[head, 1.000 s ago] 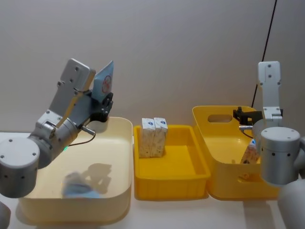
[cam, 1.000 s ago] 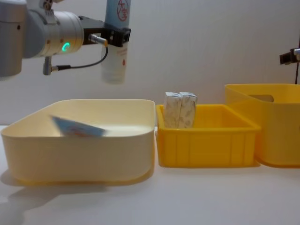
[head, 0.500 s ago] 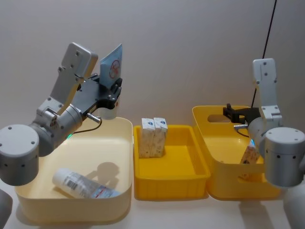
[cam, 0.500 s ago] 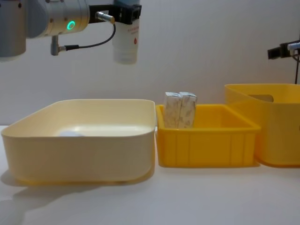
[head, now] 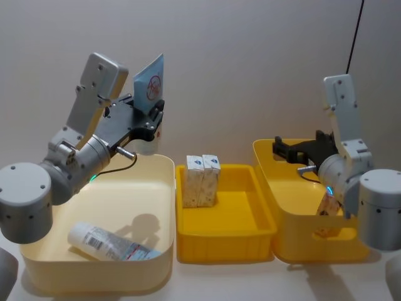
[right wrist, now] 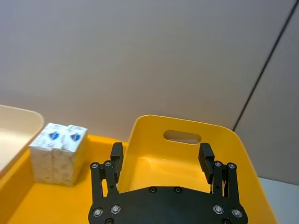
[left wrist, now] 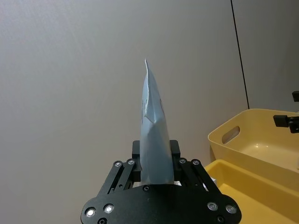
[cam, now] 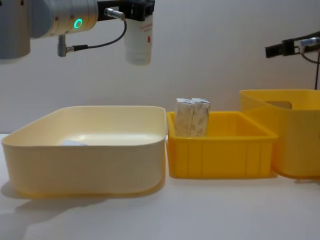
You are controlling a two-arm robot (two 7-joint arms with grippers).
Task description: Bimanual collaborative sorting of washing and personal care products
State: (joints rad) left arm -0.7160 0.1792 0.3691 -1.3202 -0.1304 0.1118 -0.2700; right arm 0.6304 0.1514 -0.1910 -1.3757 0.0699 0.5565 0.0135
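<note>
My left gripper [head: 148, 118] is shut on a pale blue tube [head: 151, 84] with a red round logo. It holds the tube cap-down high above the back right corner of the cream tub [head: 170, 188]. The tube [left wrist: 153, 133] stands between the shut fingers, and its white cap end [cam: 138, 44] hangs down. A second tube [head: 110, 242] lies flat in the cream tub. Two white cartons [head: 202, 180] stand upright in the middle yellow tray [head: 264, 217]. My right gripper [head: 280, 148] is open and empty above the deep yellow bin [head: 294, 246], which holds another carton [head: 327, 204].
The three containers stand side by side on the white table: cream tub [cam: 85, 157] left, yellow tray [cam: 220, 156] middle, deep bin [cam: 295, 137] right. A plain wall is close behind. A dark cable [head: 354, 37] runs down the wall at the right.
The tube in the cream tub went from a moving blur to lying still. My left gripper carried its tube up and to the right. My right gripper swung left over the deep bin.
</note>
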